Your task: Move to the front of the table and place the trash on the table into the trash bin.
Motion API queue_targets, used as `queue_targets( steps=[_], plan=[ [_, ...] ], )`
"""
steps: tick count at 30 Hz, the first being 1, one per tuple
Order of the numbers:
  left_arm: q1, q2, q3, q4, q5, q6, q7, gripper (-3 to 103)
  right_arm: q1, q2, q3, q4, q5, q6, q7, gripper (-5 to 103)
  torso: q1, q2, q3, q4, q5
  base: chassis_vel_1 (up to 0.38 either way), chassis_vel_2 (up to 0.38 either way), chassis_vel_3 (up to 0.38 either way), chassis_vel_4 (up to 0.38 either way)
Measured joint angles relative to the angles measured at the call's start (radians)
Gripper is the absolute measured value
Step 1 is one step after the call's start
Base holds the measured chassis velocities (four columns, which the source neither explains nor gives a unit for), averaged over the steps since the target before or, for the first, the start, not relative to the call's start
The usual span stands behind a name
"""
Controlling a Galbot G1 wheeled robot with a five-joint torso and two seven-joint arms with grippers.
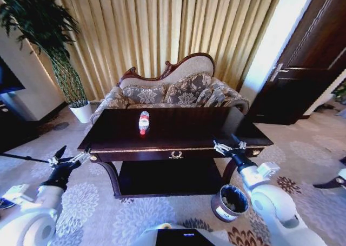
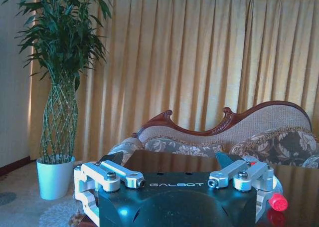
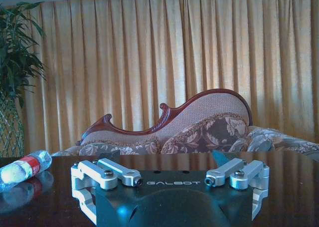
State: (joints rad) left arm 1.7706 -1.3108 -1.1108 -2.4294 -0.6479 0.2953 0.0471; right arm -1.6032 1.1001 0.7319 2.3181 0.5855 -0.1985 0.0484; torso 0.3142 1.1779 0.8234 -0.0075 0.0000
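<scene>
One bottle (image 1: 144, 122) lay on its side mid-table (image 1: 189, 128), probably light, slick and crushable, best gripped across its labelled middle; left gripper (image 1: 72, 157) and right gripper (image 1: 229, 143) hung open, empty, at the front corners, bin (image 1: 229, 203) below

Floral sofa (image 1: 173, 92), golden curtains (image 1: 162, 30)

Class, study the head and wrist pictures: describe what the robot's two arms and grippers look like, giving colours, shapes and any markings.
Both arms have rounded glossy white shells ending in black wrists. The left gripper and right gripper carry silver metal linkage bars with bolts and thin dark pointed fingers. The wrist views show a black gripper body with "GALBOT" printed in pale letters between the silver links.
</scene>
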Motion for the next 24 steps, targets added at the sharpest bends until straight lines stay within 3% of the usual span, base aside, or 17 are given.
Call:
queue_targets(
  steps=[8, 12, 15, 16, 19, 20, 24],
  plan=[
    [-0.003, 0.011, 0.002, 0.011, -0.003, -0.001, 0.0, 100, 0.002, 0.001, -0.002, -0.006, 0.0, 0.008, 0.019, 100, 0.0, 0.0, 0.0, 0.0002, -0.0001, -0.077, 0.058, 0.063, -0.058],
    [-0.022, 0.058, 0.013, 0.039, -0.026, -0.001, -0.035, 100, -0.004, 0.001, 0.005, -0.004, 0.0, 0.011, 0.034, 100, 0.0, 0.0, 0.0, 0.0002, -0.0002, 0.0, 0.0, 0.0, 0.0],
    [-0.087, 0.14, 0.041, 0.086, -0.055, 0.031, -0.115, 100, -0.015, 0.006, 0.01, 0.006, 0.0, 0.011, 0.039, 100, 0.0, 0.0, 0.0, 0.0001, -0.0002, 0.0, 0.0, 0.0, 0.0],
    [-0.087, 0.14, 0.041, 0.086, -0.055, 0.031, -0.115, 100, -0.015, 0.006, 0.01, 0.006, 0.0, 0.011, 0.039, 100, 0.0, 0.0, 0.0, 0.0001, -0.0002, 0.0, 0.0, 0.0, 0.0],
    [-0.217, 0.243, 0.087, 0.145, -0.101, 0.092, -0.182, 100, -0.026, 0.016, 0.01, 0.014, -0.006, 0.012, 0.042, 100, 0.0, 0.0, 0.0, -0.0001, -0.0002, 0.0, 0.0, 0.0, 0.0],
    [-0.217, 0.243, 0.087, 0.145, -0.101, 0.092, -0.182, 100, -0.026, 0.016, 0.01, 0.014, -0.006, 0.012, 0.042, 100, 0.0, 0.0, 0.0, -0.0001, -0.0002, 0.0, 0.0, 0.0, 0.0],
    [-0.385, 0.344, 0.205, 0.211, -0.143, 0.146, -0.285, 100, -0.043, 0.023, 0.021, 0.025, -0.016, 0.012, 0.054, 100, 0.0, 0.0, 0.0, -0.0003, 0.0, 0.0, 0.0, 0.0, 0.0]
  ],
)
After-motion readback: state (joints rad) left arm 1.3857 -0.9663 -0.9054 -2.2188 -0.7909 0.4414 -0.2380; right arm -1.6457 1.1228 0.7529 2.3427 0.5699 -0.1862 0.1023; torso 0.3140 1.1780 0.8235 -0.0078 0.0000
